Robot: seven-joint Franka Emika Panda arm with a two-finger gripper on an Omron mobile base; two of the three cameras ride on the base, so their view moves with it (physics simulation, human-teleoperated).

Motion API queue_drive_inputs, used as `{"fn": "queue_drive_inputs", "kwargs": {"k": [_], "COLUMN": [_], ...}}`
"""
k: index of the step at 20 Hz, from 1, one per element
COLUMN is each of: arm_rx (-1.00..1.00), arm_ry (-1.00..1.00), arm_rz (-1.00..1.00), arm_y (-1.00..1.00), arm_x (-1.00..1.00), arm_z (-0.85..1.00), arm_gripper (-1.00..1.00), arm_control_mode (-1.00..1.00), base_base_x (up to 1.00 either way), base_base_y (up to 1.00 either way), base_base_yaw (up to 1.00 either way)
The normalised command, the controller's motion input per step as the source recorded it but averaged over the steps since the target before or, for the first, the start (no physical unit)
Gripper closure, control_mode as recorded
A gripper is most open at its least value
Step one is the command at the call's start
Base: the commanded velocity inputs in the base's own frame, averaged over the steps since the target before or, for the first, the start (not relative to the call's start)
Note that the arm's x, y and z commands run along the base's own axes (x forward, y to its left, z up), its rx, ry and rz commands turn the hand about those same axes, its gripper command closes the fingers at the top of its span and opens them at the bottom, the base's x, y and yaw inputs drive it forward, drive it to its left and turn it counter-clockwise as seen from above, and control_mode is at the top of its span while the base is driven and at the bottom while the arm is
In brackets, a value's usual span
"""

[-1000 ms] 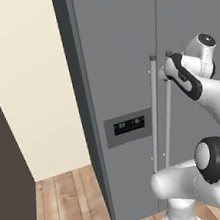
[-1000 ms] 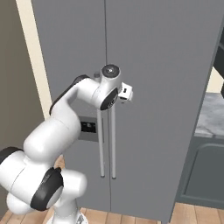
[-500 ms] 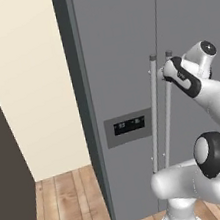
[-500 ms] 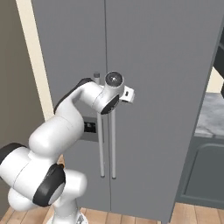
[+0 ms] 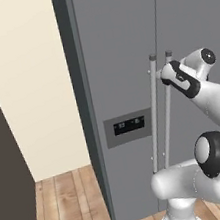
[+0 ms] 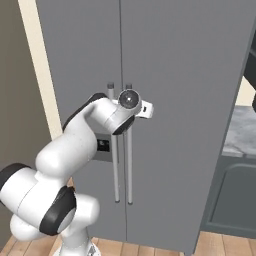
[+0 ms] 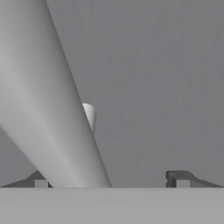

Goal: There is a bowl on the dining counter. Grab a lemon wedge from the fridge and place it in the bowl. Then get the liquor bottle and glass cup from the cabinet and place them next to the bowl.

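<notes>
Closest to the hand camera, one silver bar handle (image 7: 48, 113) crosses the view as a thick slanted cylinder, with a rounded stub, probably its mount, showing just behind it. The gripper (image 7: 109, 179) is spread wide: one dark fingertip (image 7: 38, 180) sits at the foot of the bar, the other (image 7: 179, 178) well to the far side, and the bar lies inside the gap beside the first tip — whether it touches that tip cannot be told. Behind the bar is flat grey door.

From the base cameras, the arm reaches up to the fridge (image 5: 118, 55), its hand at the upper part of the two long vertical handles (image 6: 122, 155) that run side by side along the seam between the doors (image 6: 120, 45).

On the fridge's left door, beside the handles and below the hand, sits the dark dispenser panel (image 5: 129, 127); it carries small pale marks too fine to read.

Left of the fridge stands a cream wall (image 5: 27, 85) above a wooden floor (image 5: 67, 205). Right of the fridge, a grey marbled counter top (image 6: 240, 130) shows over dark base cabinets (image 6: 235, 200).
</notes>
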Motion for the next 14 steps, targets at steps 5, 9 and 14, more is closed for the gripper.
{"fn": "queue_drive_inputs", "kwargs": {"k": [5,9,14], "arm_rx": [0.0,0.0,0.0], "arm_ry": [0.0,-0.06,-0.11], "arm_rz": [0.0,0.0,0.0], "arm_y": [0.0,-0.31,-0.59], "arm_x": [0.3,-0.11,-0.42], "arm_z": [-0.02,0.0,0.0], "arm_gripper": [1.0,1.0,1.0], "arm_control_mode": [-1.0,-1.0,-1.0], "base_base_x": [0.0,0.0,0.0], "base_base_y": [0.0,0.0,0.0], "base_base_yaw": [0.0,0.0,0.0]}}
